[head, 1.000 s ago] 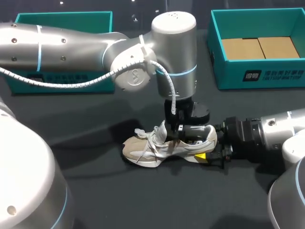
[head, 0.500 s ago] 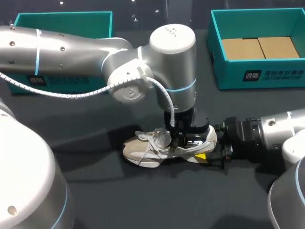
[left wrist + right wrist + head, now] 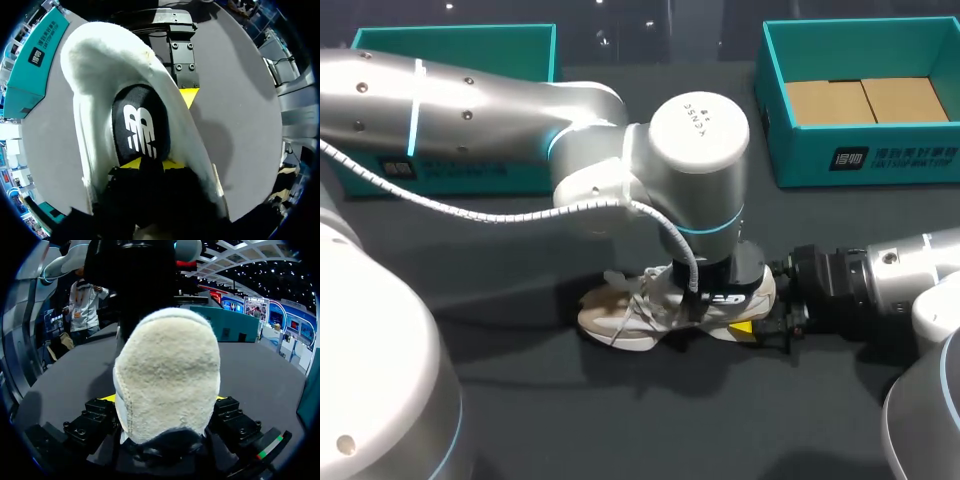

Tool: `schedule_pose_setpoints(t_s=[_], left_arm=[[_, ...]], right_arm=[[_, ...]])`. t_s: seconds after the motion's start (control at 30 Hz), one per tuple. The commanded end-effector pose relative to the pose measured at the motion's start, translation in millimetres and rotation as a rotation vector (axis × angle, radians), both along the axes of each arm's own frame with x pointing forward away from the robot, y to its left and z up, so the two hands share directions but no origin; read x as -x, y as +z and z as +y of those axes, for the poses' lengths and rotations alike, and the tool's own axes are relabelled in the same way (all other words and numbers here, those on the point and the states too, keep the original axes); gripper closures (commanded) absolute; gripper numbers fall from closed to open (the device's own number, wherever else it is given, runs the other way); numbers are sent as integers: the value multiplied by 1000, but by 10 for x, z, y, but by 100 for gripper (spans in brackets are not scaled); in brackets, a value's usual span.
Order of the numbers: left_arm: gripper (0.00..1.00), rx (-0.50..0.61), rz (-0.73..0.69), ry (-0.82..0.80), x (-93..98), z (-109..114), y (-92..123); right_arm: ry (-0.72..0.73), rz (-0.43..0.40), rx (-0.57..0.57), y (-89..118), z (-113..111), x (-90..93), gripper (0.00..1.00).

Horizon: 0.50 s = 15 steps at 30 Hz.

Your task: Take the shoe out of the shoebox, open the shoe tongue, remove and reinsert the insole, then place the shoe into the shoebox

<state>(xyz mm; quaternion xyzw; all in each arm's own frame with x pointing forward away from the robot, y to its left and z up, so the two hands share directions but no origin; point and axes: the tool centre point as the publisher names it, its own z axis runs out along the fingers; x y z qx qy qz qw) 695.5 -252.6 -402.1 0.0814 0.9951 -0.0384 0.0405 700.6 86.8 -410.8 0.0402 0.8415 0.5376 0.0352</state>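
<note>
Left gripper [image 3: 150, 162]: pointed straight down into the shoe's [image 3: 620, 315] opening, on the left arm [image 3: 470, 95] that crosses above the shoe. Its yellow tips sit close together at the black insole [image 3: 140, 132] inside the shoe. Whether they pinch the insole cannot be told.
Shoe: on its sole on the dark table [image 3: 620, 420], toe toward the left arm's side, heel toward the right arm's side, laces loose over the front.
Right gripper [image 3: 164, 399]: level with the shoe, at its heel end. The heel fills the gap between the two fingers, one finger against each side, so the gripper is clamped on the shoe.
Teal box [image 3: 450, 45]: well apart from the shoe, beyond its toe side at the table's far edge, partly behind the left arm. Contents not visible.
Shoebox [image 3: 860, 165]: well apart from the shoe, beyond its heel side at the table's far edge, open at the top.
Shoebox contents: brown cardboard [image 3: 865, 100] lying flat on the floor of the box.
</note>
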Motion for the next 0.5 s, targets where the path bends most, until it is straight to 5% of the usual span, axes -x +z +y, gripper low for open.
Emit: schedule_pose_setpoints(t_s=[0.03,0.5], left_arm=[[100,-1,2,24,-117,-58,-190],[100,180,233,15,-63,216,203]], right_arm=[[1,1,3,-8,2,8,100],[1,1,3,-8,2,8,100]])
